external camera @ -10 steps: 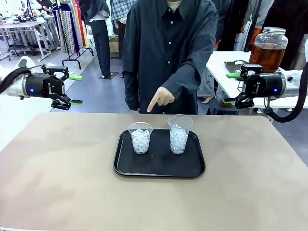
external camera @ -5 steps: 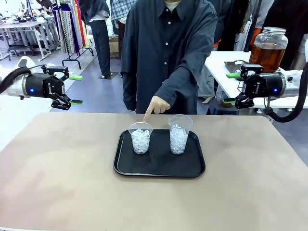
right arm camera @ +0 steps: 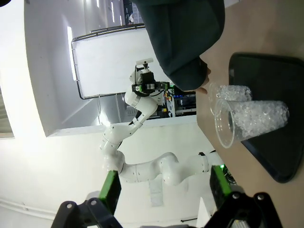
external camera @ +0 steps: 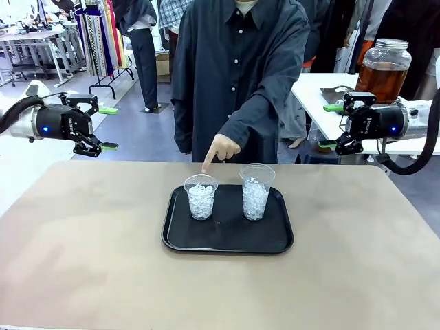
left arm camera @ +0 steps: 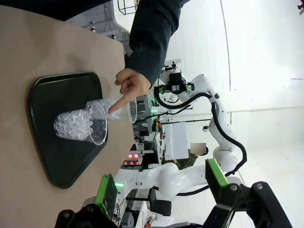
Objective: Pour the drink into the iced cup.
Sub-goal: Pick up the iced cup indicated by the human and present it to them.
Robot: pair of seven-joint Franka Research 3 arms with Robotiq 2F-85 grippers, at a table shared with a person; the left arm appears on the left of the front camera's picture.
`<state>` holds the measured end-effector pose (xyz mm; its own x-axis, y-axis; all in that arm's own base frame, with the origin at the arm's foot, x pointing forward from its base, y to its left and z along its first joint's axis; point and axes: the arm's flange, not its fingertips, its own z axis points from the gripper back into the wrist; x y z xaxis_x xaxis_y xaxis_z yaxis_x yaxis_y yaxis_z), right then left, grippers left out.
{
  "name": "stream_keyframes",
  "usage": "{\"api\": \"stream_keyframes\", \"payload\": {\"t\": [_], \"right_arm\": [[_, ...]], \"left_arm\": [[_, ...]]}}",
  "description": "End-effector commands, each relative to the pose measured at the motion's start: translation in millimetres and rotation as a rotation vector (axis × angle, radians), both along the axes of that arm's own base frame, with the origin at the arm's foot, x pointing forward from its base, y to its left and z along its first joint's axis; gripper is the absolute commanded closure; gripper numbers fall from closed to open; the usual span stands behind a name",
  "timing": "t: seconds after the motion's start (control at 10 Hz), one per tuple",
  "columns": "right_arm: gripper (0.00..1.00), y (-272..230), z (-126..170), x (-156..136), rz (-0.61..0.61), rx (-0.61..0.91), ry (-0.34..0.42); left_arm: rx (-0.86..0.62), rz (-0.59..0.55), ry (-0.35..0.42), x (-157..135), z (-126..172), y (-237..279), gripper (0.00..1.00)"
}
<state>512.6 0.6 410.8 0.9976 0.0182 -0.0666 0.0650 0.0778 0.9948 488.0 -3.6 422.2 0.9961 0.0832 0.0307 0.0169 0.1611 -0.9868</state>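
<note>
Left pincer (external camera: 108, 128) spread | right pincer (external camera: 328, 126) spread, lettering illegible | hand (external camera: 221, 148) points at cup (external camera: 201, 196)

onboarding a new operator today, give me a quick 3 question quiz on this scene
1. True or false: the shorter cup and the taller cup on the black tray both hold ice.
2. The person's hand points at: A) the shorter cup B) the taller cup C) neither
3. Fill in: the left gripper and the right gripper both stand ___, holding nothing.
Key: 1 true; 2 A; 3 open
</note>
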Motion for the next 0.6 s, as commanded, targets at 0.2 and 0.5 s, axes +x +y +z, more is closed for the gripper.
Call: {"api": "stream_keyframes", "payload": {"t": [0.2, 0.5], "right_arm": [[0.0, 0.0, 1.1, 0.3, -0.004, -0.001, -0.002], [0.0, 0.0, 1.1, 0.3, -0.004, -0.001, -0.002]], "left_arm": [[-0.02, -0.083, -0.431, 0.3, -14.8, -0.7, 0.0], [-0.051, -0.103, -0.612, -7.0, -23.2, -3.4, 0.0]]}}
